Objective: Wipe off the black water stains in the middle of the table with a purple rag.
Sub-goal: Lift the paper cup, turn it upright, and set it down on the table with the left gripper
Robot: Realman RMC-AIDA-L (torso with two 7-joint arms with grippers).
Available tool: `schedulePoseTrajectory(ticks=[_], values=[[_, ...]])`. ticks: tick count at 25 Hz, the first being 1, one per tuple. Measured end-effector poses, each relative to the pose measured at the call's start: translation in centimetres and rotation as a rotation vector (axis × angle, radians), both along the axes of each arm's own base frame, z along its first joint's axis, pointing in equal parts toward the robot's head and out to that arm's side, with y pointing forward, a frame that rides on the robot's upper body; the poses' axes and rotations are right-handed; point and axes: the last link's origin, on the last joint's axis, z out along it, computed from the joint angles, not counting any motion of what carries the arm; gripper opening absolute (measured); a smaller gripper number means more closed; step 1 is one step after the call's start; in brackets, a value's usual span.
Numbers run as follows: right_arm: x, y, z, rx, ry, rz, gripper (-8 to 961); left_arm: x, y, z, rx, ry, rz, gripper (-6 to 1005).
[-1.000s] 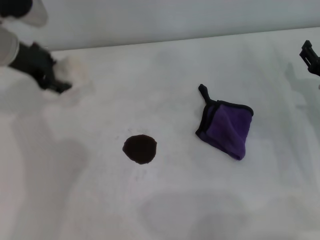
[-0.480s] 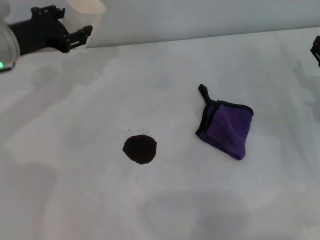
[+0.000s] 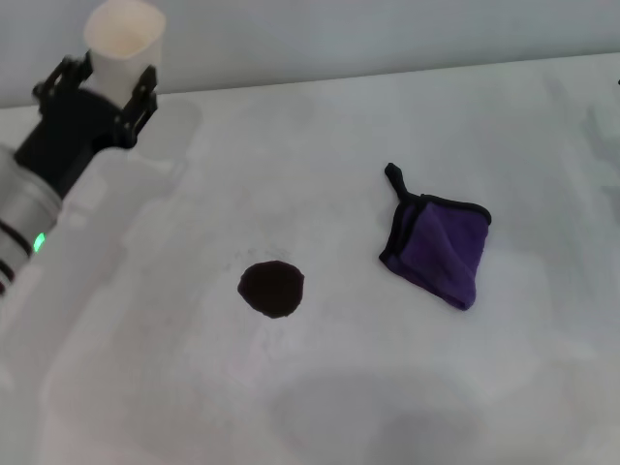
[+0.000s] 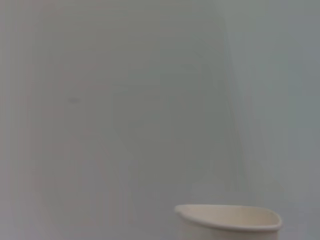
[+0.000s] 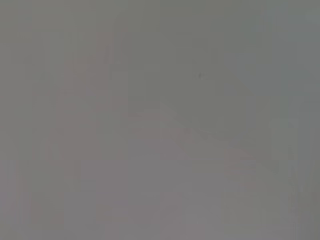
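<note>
Rag and stain well apart — left pincer at table edge.

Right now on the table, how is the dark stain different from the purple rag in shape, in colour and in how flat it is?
The black water stain is a roundish blot; the purple rag is an angular folded cloth with a short black loop at one corner. The stain is uniformly near-black; the rag is deep purple with black edging. The stain lies flat as a film; the rag has visible thickness. Both rest apart on the white table, untouched by either tool.
</note>
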Motion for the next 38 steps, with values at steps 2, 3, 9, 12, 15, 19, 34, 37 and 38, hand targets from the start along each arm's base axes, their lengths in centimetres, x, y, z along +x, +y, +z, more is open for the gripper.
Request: schedulePoseTrajectory(ticks=[2,3,9,12,15,19,34,37,38], values=[[0.0,0.1,0.2,0.004,-0.006,0.002,855,-0.2,-1.2,-0.9,0.031,-0.027,0.034,633],[0.0,0.2,0.4,0.008,-0.012,0.004,855,-0.2,-1.4,-1.1,0.034,-0.032,0.042,633],[-0.3,0.7,0.9,0.011,-0.031,0.020,855,-1.5,-3.4,-3.1,-0.021,-0.069,0.149,633],[-0.4,0.8,1.2,0.013,-0.045,0.026,855,-2.4,-4.3,-3.7,-0.048,-0.072,0.202,632],[-0.4,0.8,1.2,0.011,-0.048,0.027,855,-3.6,-5.4,-3.9,-0.054,-0.073,0.246,632],[-0.4,0.8,1.2,0.011,-0.050,0.026,855,-4.9,-6.4,-3.8,-0.048,-0.073,0.288,632],[-0.5,0.9,1.0,0.006,-0.048,0.028,855,-6.0,-7.2,-4.3,-0.080,-0.046,0.336,633],[-0.7,1.0,0.9,0.005,-0.047,0.034,855,-6.1,-7.4,-4.3,-0.081,-0.044,0.341,632],[-0.7,1.0,0.9,0.005,-0.047,0.034,855,-6.1,-7.4,-4.3,-0.081,-0.045,0.341,632]])
